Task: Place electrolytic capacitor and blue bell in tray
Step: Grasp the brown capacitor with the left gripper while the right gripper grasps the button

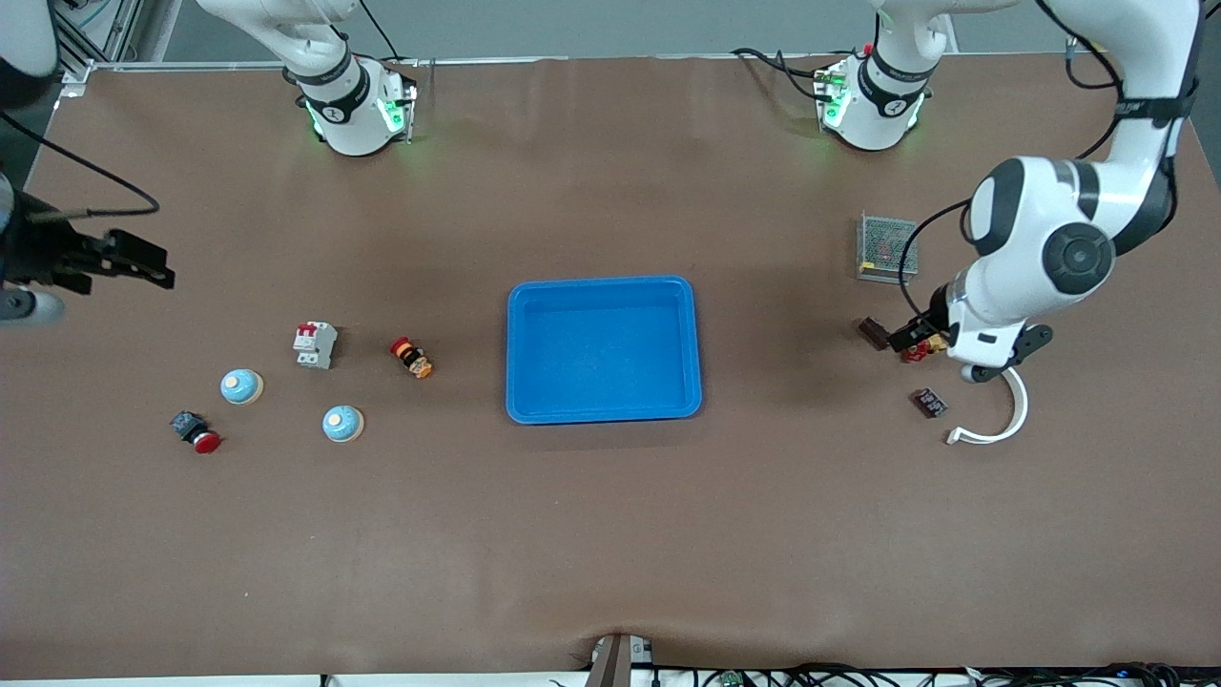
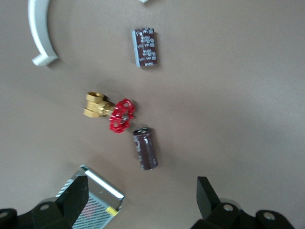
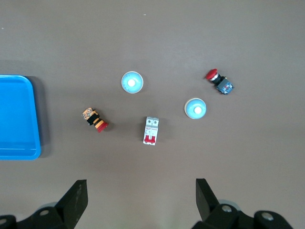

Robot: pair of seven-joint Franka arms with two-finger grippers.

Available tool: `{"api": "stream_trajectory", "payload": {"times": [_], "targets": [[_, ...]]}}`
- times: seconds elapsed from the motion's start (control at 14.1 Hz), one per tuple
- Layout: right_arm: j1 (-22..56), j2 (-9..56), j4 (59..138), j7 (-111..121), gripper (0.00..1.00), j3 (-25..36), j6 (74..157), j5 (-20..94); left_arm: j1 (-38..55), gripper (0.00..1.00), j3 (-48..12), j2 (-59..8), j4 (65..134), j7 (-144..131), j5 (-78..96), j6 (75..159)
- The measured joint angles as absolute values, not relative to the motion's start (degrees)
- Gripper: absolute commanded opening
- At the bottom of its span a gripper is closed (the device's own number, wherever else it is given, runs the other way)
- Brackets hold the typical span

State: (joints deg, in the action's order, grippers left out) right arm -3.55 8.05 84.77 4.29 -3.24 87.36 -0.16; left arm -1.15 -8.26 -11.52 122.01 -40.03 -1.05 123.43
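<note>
Capacitor (image 2: 145, 148) lies below open left pincer (image 2: 140, 200), untouched.

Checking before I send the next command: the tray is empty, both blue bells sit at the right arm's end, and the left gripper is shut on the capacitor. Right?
Not quite. The left gripper is open and holds nothing; the left wrist view shows the capacitor lying on the table beside the red-handled valve. The tray is empty, and both blue bells sit at the right arm's end.

Tray (image 1: 604, 291) bright blue; capacitor (image 2: 145, 148) dk maroon; bells (image 1: 241, 386) (image 1: 342, 424) lt blue.
</note>
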Motion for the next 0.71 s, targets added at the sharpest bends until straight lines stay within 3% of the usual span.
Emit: {"api": "stream_trajectory", "payload": {"times": [0.5,0.71], "targets": [[-1.2,19.3,84.9,8.7,1.00,-3.5,103.7,-0.1,-1.1,0.84,-8.5,-15.6,132.2,-46.9,-1.1,143.5],[-0.9,23.1,85.0,11.1,1.00,-3.5,107.5,-0.1,-1.1,0.87,-8.5,-17.2,132.9,-48.5,-1.1,145.1]]}}
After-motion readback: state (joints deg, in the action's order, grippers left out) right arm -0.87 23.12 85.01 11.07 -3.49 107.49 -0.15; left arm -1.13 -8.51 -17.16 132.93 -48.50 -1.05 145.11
